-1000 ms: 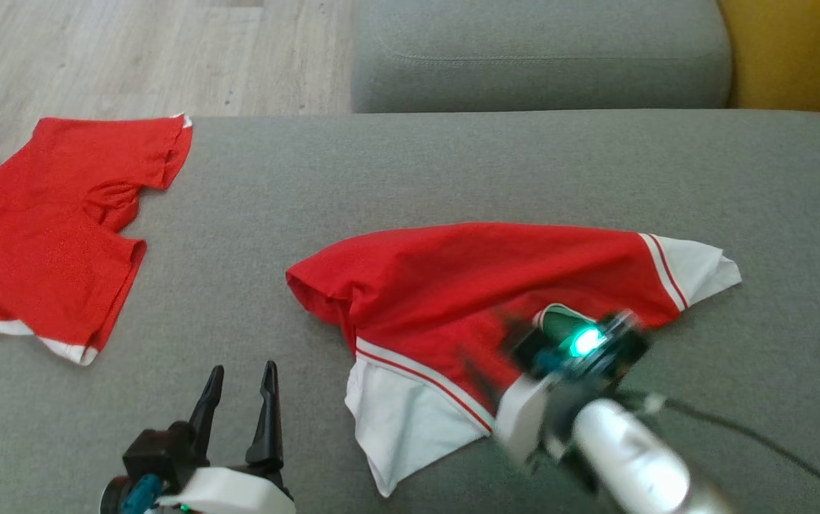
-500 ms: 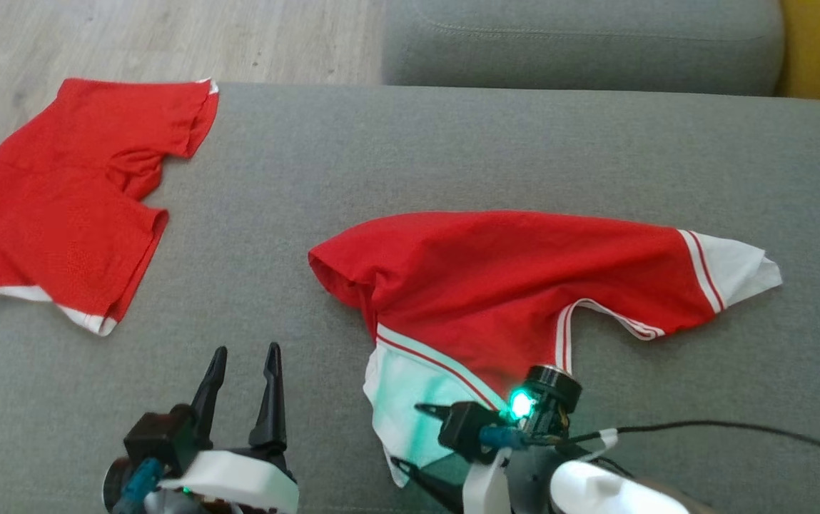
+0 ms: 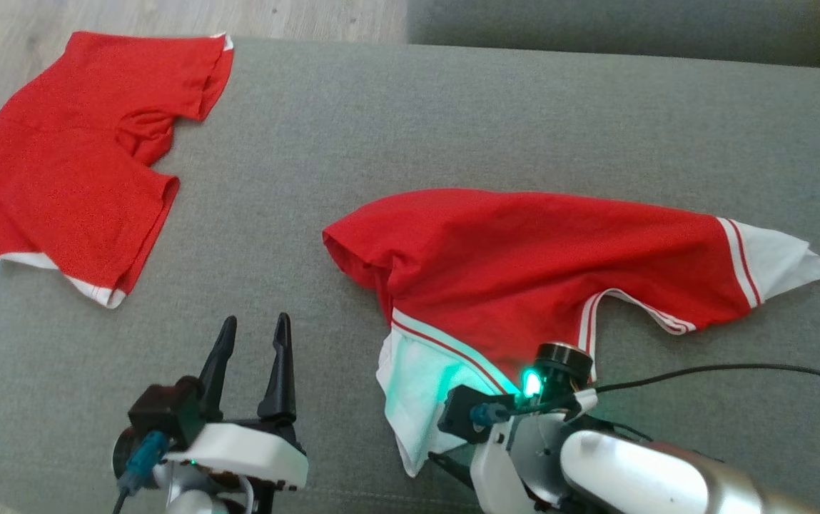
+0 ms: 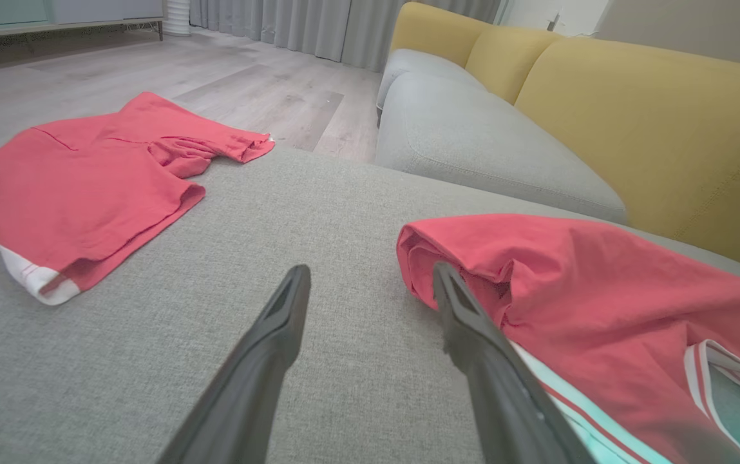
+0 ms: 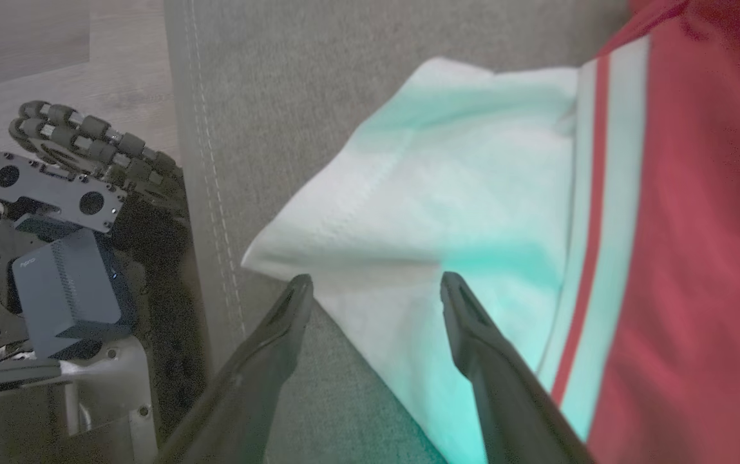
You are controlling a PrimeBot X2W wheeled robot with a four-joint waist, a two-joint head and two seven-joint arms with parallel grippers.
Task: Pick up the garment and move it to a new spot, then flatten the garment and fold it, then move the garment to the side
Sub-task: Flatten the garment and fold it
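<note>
- The garment (image 3: 524, 250), a red shirt with white sleeves, is lying bunched up on the grey cushion (image 3: 452, 107), a bit right of the cushion's middle. One white sleeve (image 5: 440, 193) reaches the cushion's near edge, and the other points toward its right side.
- There's a second red shirt (image 3: 74, 157) spread at the cushion's far left corner, spilling a little over the left edge.
- The left gripper (image 3: 255, 320) sits over bare fabric at the cushion's near edge, left of the middle. Its fingers are spread apart with nothing between them.
- The right gripper (image 5: 375, 278) is also at the cushion's near edge, fingers apart. One finger is over the white sleeve, the other over bare cushion, and it isn't clamped on anything. Can't tell if the tips touch the cloth.
- A green wrist light tints that sleeve.
- A black cable (image 3: 738, 369) trails over the cushion's near right part.
</note>
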